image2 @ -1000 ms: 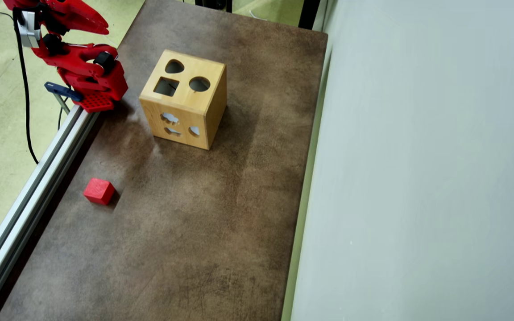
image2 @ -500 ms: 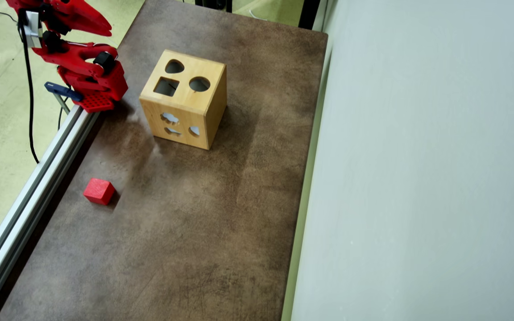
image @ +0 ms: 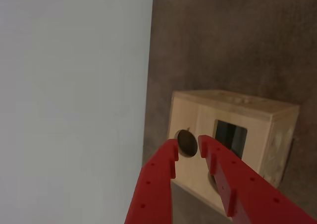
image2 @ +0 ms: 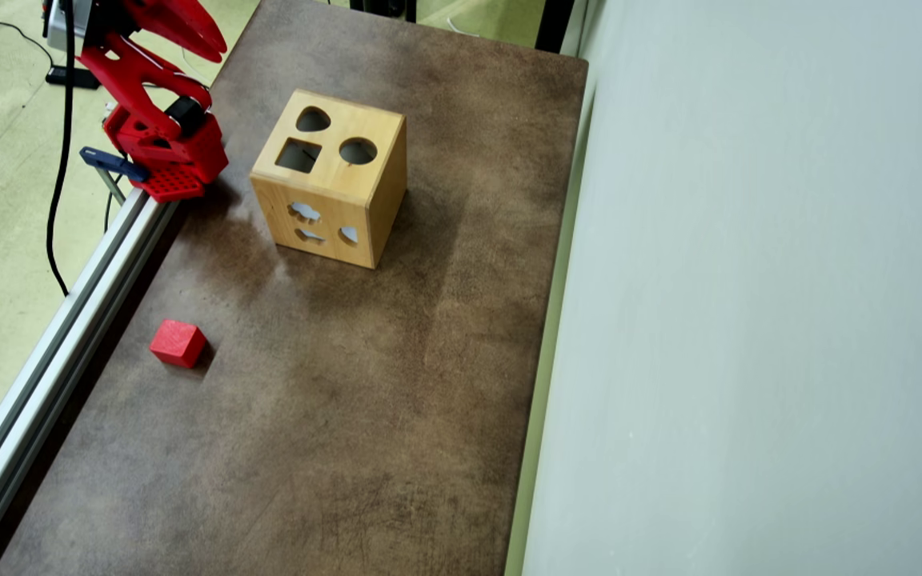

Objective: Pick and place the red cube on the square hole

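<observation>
1. Red and matte, the red cube sits on the brown desk near its left edge in the overhead view, just beside the aluminium rail, and nothing is touching it.
2. The gripper is empty, its two red fingers parted by a narrow gap. In the overhead view it is up at the top left corner, above the arm's base.
3. The relation the coming move turns on, in the overhead view: the cube lies well apart from the gripper, far down the picture along the rail side. The wooden box stands to the right of the base, not between the two. In my judgement the arm must swing toward the bottom of the picture and come down before any grasp.
4. The cube has no long axis. It sits roughly square to the desk edge, so the fingers will likely need to line up squarely with that edge to meet two flat faces.
5. The square hole is on the box's top face, next to the round hole and the teardrop hole.
6. Only the overhead view shows the cube. The wrist view misses it and looks past the fingertips at the box, with the square hole dark just right of the tips and a pale wall on the left.
</observation>
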